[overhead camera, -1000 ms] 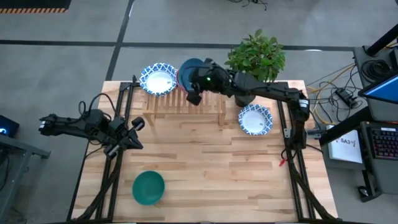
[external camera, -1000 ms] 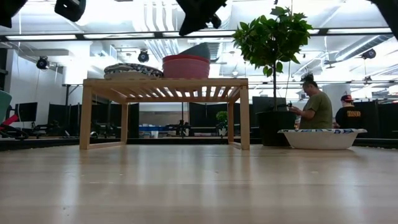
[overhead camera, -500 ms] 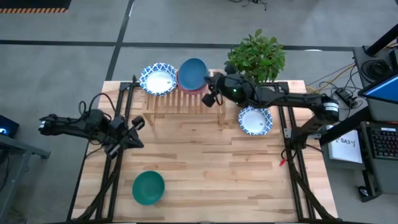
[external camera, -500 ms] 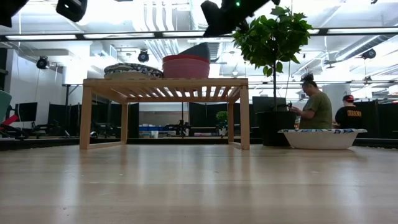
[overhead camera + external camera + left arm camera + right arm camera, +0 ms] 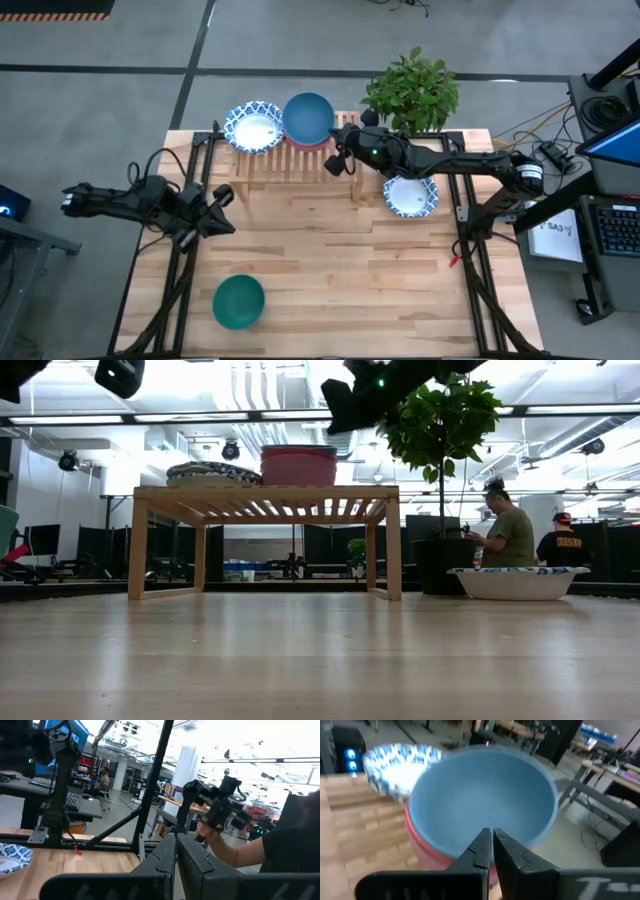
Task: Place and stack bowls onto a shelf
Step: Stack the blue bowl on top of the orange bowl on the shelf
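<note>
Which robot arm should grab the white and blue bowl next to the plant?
The right one, probably. The right gripper hangs empty over the shelf, close to that white and blue bowl. The left gripper waits shut, across the table.

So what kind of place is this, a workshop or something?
Most likely a robotics lab: a wooden table fitted with two robot arms, desks with a keyboard and cables alongside, and people working at benches behind.

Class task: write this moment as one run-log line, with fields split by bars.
right pincer: shut, empty, above shelf | blue bowl: nested in pink bowl | left pincer: shut, waiting
</note>
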